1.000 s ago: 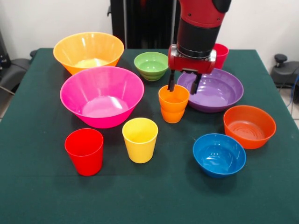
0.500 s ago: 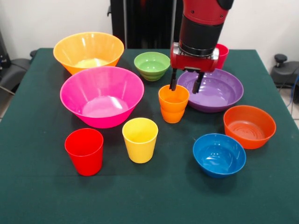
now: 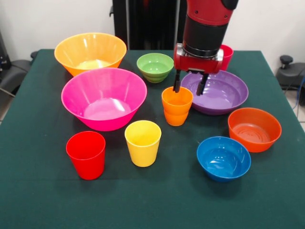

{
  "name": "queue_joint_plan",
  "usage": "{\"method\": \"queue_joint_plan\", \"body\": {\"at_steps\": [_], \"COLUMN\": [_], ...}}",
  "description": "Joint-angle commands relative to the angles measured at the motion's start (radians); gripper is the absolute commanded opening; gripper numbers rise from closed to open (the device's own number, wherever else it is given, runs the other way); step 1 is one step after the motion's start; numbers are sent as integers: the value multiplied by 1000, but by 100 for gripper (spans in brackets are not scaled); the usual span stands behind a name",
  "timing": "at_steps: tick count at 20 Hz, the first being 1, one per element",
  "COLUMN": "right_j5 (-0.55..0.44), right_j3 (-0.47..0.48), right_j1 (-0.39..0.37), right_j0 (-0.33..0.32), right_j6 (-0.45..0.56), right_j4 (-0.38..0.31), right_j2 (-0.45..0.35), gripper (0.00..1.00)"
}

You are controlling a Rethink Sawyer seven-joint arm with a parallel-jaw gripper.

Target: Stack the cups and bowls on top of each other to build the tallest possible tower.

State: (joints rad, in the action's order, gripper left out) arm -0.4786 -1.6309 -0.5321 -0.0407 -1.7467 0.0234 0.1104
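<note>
tool [image 3: 189,88]: released, fingers spread, hanging just over the orange cup [image 3: 177,105] | purple bowl [image 3: 220,95] right beside | nothing stacked on the counter [image 3: 43,191] yet

A robotics lab: a red and black arm [image 3: 206,28] reaches over a bench [image 3: 43,191] draped in dark green cloth, with bare white walls [image 3: 52,19] and black equipment stands [image 3: 143,24] behind

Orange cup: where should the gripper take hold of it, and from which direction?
Probably by the rim of the orange cup, from straight above, one finger inside the open mouth and one outside. It stands upright, mouth up, and the open gripper hangs just above its far edge, by the purple bowl.
</note>
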Motion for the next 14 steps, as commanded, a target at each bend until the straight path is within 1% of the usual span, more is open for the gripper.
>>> {"method": "queue_joint_plan", "body": {"at_steps": [1, 7, 11, 14], "right_j5": [-13, 1, 1, 2], "right_j3": [-38, -57, -79, -88], "right_j1": [-19, -16, -34, -37], "right_j0": [13, 8, 18, 14], "right_j6": [-162, -168, -182, -183], "right_j4": [27, 30, 33, 33], "right_j2": [-59, -65, -56, -58], "gripper": [100, 100, 100, 100]}}
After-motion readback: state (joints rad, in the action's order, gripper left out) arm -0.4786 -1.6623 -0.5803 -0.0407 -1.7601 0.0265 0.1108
